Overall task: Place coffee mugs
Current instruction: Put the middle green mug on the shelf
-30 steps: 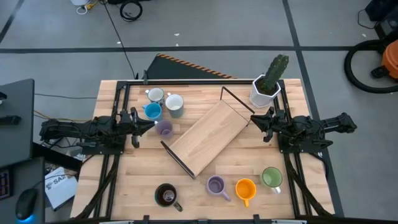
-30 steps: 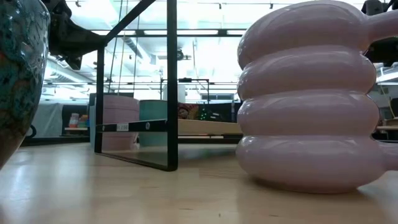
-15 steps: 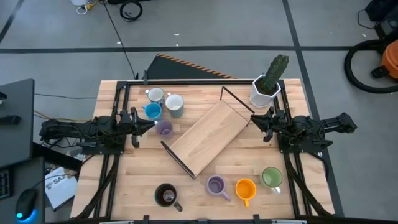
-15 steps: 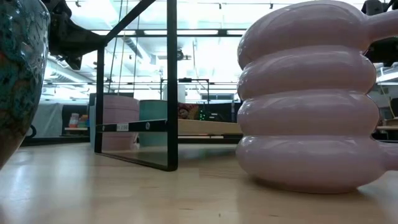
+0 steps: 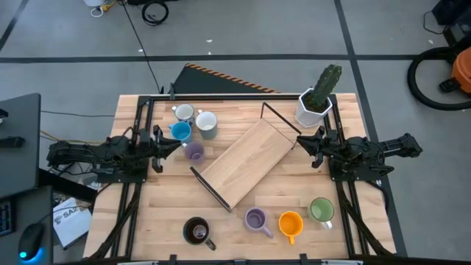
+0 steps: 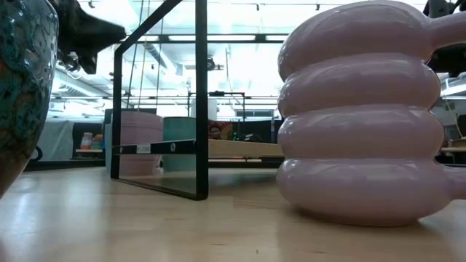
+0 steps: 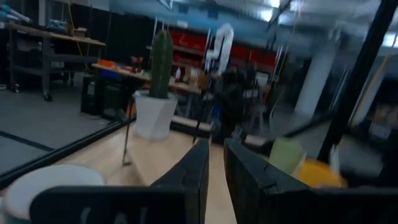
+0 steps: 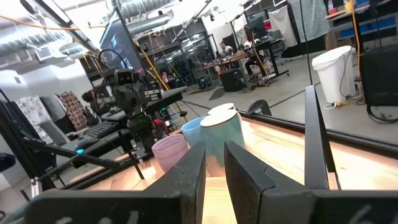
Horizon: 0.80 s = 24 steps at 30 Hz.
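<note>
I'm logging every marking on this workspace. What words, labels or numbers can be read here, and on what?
"SAZ": start of a printed word on the paper sheet on the floor beside the table's left edge; the rest is unreadable.
Small label on the black rack frame, low view: too small to read.
Mugs and cactus pot: no text visible.

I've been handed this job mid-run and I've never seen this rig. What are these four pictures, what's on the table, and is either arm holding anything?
Two dark robot arms work at a wooden table. The high view looks straight down, the low view sits at table-top height, and each wrist view looks out past that arm's own fingers.

The left gripper is near a cluster of four mugs: white mug, pale grey mug, blue mug and lilac mug. The right gripper waits beside the cactus pot. Both hold nothing, fingers slightly apart.

A wooden shelf rack lies in the middle. Along the near edge stand the dark mug, second lilac mug, orange mug and green mug.
</note>
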Each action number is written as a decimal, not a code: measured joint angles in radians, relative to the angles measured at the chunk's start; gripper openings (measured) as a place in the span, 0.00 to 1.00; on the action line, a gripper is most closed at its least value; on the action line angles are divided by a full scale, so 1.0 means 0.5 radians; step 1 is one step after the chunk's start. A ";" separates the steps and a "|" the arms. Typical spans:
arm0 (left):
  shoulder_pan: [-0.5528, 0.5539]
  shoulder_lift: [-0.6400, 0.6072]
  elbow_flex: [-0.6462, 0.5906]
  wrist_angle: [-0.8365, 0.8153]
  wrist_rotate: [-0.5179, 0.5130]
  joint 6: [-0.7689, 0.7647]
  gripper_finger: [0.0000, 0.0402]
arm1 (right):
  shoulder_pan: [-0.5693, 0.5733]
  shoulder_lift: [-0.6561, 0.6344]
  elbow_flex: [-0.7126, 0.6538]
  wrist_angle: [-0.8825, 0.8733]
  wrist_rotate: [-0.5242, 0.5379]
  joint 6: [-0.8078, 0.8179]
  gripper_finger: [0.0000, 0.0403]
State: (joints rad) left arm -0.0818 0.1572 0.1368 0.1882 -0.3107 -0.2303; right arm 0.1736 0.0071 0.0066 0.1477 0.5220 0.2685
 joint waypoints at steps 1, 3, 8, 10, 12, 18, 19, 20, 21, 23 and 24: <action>0.000 -0.001 0.000 0.030 -0.001 -0.013 0.14 | 0.000 0.000 0.000 0.006 0.001 -0.025 0.16; 0.001 0.000 0.000 0.098 -0.015 -0.016 0.14 | 0.000 0.000 0.000 0.036 0.000 -0.043 0.16; 0.001 -0.001 0.000 0.238 -0.021 -0.019 0.14 | 0.000 0.000 0.000 0.222 0.001 0.016 0.16; 0.001 0.000 0.000 0.231 -0.021 -0.019 0.14 | 0.000 0.000 0.000 0.273 0.002 0.017 0.16; 0.001 0.000 0.000 0.224 -0.030 -0.033 0.14 | 0.000 0.000 -0.001 0.270 -0.001 0.030 0.16; 0.128 0.013 0.161 -0.196 -0.327 -0.180 0.14 | 0.000 0.017 0.000 0.265 -0.203 -0.104 0.16; 0.163 0.037 0.198 -0.302 -0.355 -0.230 0.14 | 0.000 0.023 -0.001 0.260 -0.207 -0.142 0.16; 0.197 0.064 0.227 -0.394 -0.368 -0.286 0.14 | 0.000 0.028 0.000 0.247 -0.209 -0.177 0.16; 0.232 0.091 0.252 -0.467 -0.372 -0.351 0.14 | 0.000 0.034 0.000 0.224 -0.209 -0.209 0.16; 0.289 0.172 0.312 -0.542 -0.373 -0.466 0.14 | 0.000 0.047 0.000 0.173 -0.214 -0.255 0.16; 0.311 0.216 0.337 -0.563 -0.370 -0.505 0.14 | 0.000 0.052 0.000 0.145 -0.230 -0.273 0.16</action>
State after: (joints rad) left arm 0.0738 0.2651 0.3050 -0.0933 -0.4956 -0.4830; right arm 0.1734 0.0330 0.0067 0.2203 0.4073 0.1318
